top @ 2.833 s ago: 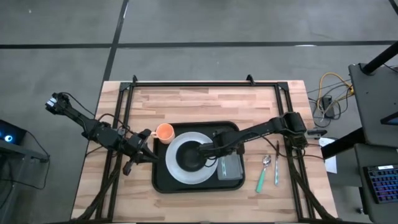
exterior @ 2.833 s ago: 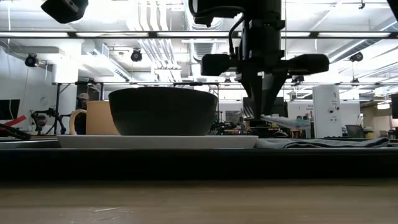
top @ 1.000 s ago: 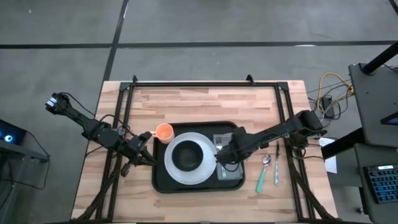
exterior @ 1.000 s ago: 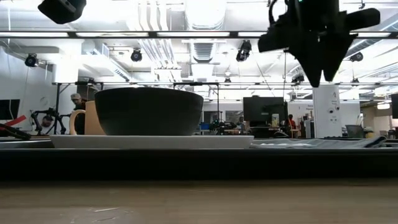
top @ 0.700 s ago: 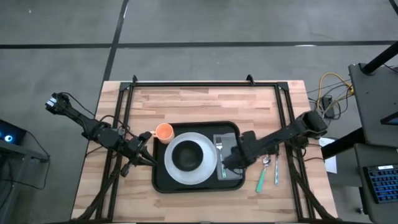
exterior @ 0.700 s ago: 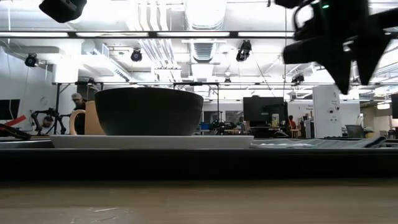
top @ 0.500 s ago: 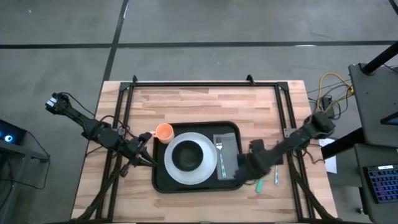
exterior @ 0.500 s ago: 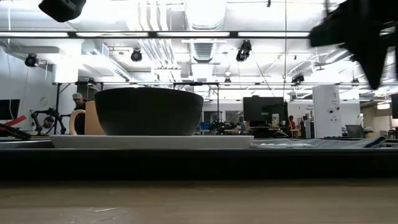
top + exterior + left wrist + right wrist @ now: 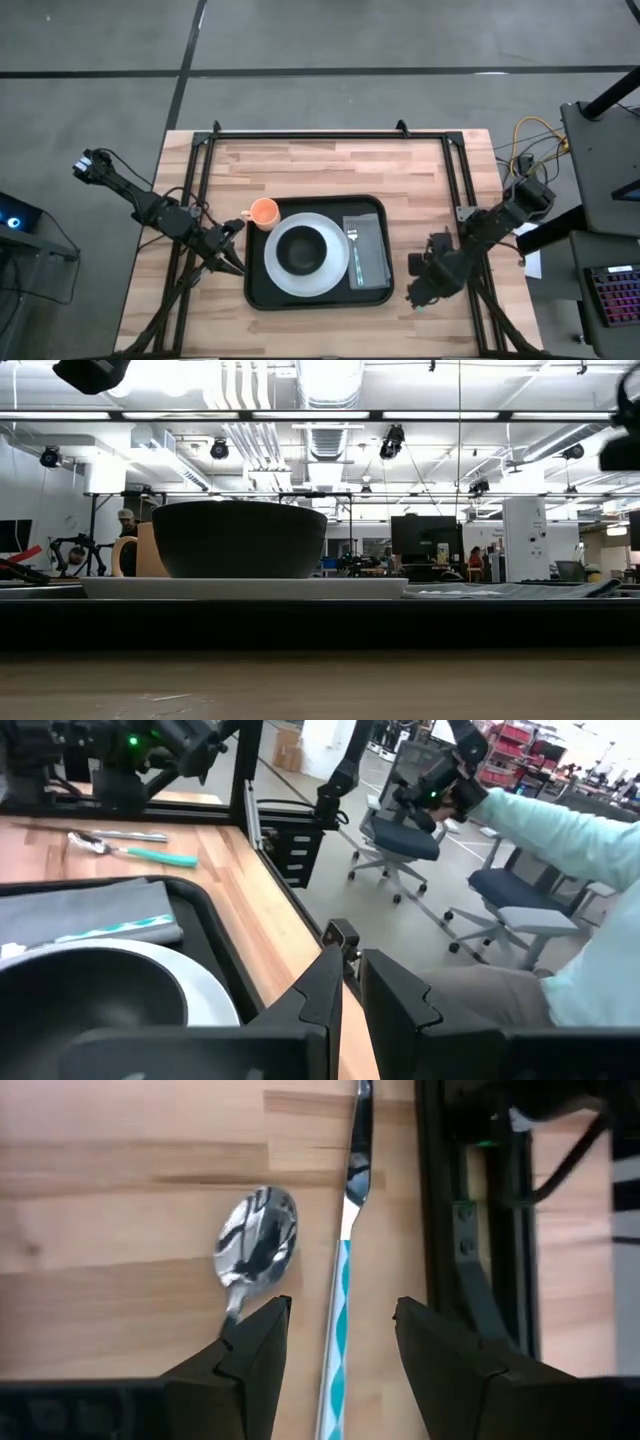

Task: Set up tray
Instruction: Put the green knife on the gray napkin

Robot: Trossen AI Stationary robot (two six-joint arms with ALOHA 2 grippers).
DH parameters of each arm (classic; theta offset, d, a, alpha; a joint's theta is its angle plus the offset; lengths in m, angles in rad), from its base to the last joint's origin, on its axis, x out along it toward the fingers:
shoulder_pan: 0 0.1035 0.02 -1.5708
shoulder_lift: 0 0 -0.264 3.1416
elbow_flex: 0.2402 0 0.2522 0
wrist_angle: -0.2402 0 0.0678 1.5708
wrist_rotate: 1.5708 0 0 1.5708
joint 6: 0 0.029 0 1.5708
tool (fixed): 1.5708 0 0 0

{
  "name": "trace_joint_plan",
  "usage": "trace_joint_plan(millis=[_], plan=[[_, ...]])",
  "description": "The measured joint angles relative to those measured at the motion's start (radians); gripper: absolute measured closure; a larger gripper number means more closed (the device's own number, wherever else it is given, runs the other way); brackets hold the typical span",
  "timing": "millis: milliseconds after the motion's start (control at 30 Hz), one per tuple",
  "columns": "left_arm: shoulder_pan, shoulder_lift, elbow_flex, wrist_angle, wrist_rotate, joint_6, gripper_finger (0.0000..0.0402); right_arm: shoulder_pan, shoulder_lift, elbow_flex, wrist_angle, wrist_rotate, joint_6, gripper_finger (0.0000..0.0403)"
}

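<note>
The left gripper [image 9: 232, 262] hung high over the desk [image 9: 320, 170] just beside the left rim of the black tray [image 9: 262, 290], its jaws drawn to a thin slit and holding nothing. The orange mug [image 9: 263, 212] stood at the tray's far-left corner, close to that arm; a careless swing from there could have knocked it over or nudged the tray out of square.

The tray lay near the middle of the desk, carrying a white plate [image 9: 343, 268] with a black bowl [image 9: 303, 254] on it and, to the right, a grey napkin [image 9: 372, 250] with a teal-handled fork [image 9: 354, 252] on its left edge.

Right of the tray, the right gripper [image 9: 335, 1340] hovered above the bare wood over the remaining cutlery, its jaws partly open and empty, touching nothing. In the right wrist view a spoon [image 9: 257, 1245] lay just beside a teal-handled knife [image 9: 345, 1250], the knife's handle running between the two fingers and the spoon's handle passing under one of them.

That closeness looked like the main risk: a descent aimed at the knife could have pinned the spoon's handle or pushed the pair askew. Both pieces lay flat on the wood, so the fingers would likely have had little to bite on, and a shallow close could have let the thin handle slip or pivot out. The desk's black frame rail [image 9: 480, 1230] ran close alongside, leaving little room for a sideways correction.
</note>
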State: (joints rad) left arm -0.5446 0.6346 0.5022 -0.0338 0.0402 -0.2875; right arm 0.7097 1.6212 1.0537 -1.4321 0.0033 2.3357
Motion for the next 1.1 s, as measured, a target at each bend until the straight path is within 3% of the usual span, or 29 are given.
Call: trace_joint_plan(millis=[200, 333, 900, 1100], plan=[[0.0, 0.0, 0.0, 0.0, 0.0, -0.01, 0.0378, 0.027, -0.031, -0.172, 0.216, 0.027, 0.017, 0.0227], [0.0, 0.0, 0.0, 0.001, 0.002, -0.01, 0.0378, 0.048, -0.031, -0.246, 0.236, 0.015, 0.035, 0.0227], [0.0, 0.0, -0.002, 0.0, 0.006, -0.029, 0.0378, 0.075, -0.04, -0.373, 0.371, -0.027, 0.059, 0.0228], [0.0, 0.0, -0.002, 0.0, 0.006, -0.029, 0.0378, 0.073, -0.045, -0.371, 0.384, -0.028, 0.043, 0.0257]])
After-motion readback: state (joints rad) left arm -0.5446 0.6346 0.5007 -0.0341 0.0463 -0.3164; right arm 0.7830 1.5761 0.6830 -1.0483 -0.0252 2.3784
